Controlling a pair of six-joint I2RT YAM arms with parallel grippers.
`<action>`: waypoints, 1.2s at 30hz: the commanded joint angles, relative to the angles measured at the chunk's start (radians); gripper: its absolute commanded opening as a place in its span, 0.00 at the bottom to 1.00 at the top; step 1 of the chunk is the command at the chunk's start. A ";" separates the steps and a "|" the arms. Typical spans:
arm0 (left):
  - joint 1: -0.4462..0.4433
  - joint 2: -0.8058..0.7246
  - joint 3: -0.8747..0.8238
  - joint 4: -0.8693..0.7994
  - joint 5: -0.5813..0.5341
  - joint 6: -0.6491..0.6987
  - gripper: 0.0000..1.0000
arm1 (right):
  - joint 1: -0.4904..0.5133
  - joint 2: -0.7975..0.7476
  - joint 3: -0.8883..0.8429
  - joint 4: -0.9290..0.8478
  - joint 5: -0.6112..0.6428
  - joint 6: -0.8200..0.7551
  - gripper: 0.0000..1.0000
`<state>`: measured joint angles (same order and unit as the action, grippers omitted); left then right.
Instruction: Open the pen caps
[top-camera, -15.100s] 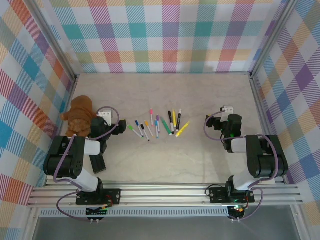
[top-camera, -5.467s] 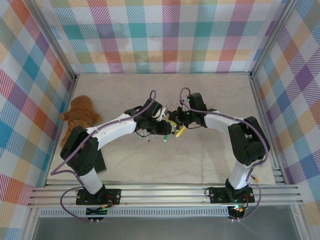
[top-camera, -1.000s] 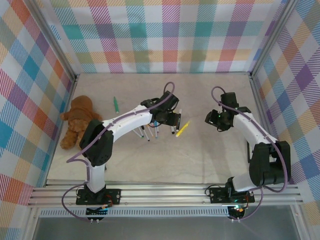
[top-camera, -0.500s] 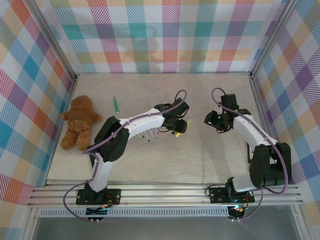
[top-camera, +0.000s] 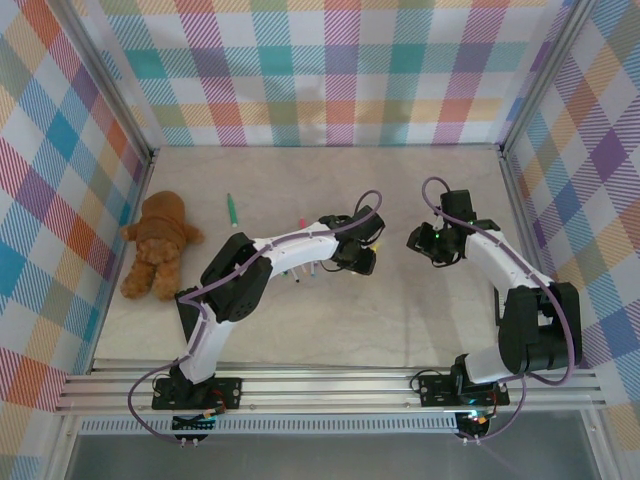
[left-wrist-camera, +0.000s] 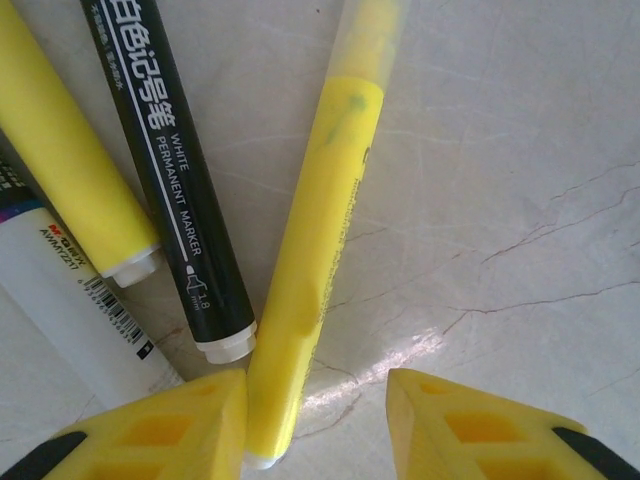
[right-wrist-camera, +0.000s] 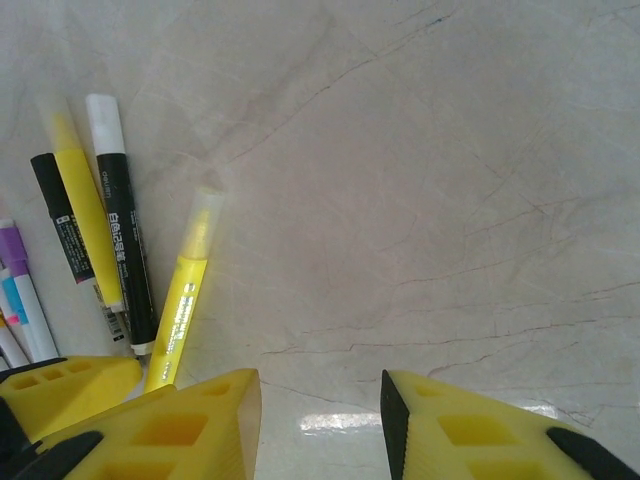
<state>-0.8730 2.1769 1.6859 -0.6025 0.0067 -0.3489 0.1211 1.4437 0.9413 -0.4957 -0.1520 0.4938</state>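
Pen caps (right-wrist-camera: 104, 118) on flat, fanned markers (right-wrist-camera: 126, 240): one white, one translucent on the yellow highlighter (right-wrist-camera: 182, 290).

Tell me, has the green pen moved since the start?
Yes: left and away from the arms. The green pen now lies nearer the teddy bear and the back wall.
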 joint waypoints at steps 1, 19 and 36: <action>-0.009 0.030 0.029 -0.033 -0.017 -0.015 0.39 | -0.002 0.007 -0.016 0.019 -0.019 0.012 0.38; -0.009 0.101 0.057 -0.066 -0.054 -0.009 0.26 | -0.001 0.020 -0.028 0.057 -0.065 0.042 0.37; -0.013 -0.008 0.031 -0.070 -0.018 0.030 0.00 | 0.018 0.066 -0.009 0.125 -0.155 0.083 0.37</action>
<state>-0.8730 2.2234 1.7306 -0.6518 -0.0425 -0.3435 0.1314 1.4918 0.9142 -0.4004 -0.2638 0.5613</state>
